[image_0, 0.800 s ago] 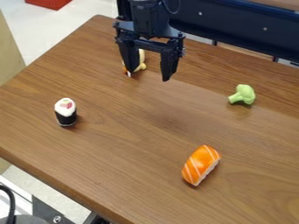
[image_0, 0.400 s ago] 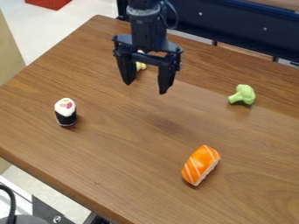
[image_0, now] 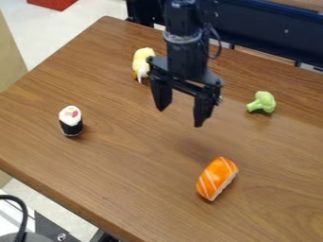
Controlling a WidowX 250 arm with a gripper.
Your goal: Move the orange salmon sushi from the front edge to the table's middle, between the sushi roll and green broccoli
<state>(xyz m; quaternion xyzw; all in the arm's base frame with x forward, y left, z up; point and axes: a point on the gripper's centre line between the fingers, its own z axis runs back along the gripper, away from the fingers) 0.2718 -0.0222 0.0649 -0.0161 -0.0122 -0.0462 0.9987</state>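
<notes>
The black gripper point(image_0: 180, 118) hangs over the upper middle of the wooden table, its two fingers spread apart with nothing between them. Just behind and left of it lies a yellow and white toy point(image_0: 142, 63), close to the left finger in the view. A green broccoli toy point(image_0: 264, 101) rests to the gripper's right. Nearer the camera, an orange salmon sushi toy with white stripes point(image_0: 217, 178) lies at a slant. On the left stands a sushi roll point(image_0: 71, 121) with a white top and black wrap.
The brown wooden table point(image_0: 126, 175) has its left edge running down to the bottom of the view. Along the top right is a dark blue metal beam point(image_0: 265, 23). A black cable point(image_0: 24, 215) curves at the lower left, and a red object point(image_0: 53, 4) lies on the floor behind.
My gripper has moved right and toward the camera, staying open. The yellow toy, partly hidden behind it before, now shows more fully. The toys have not moved.
</notes>
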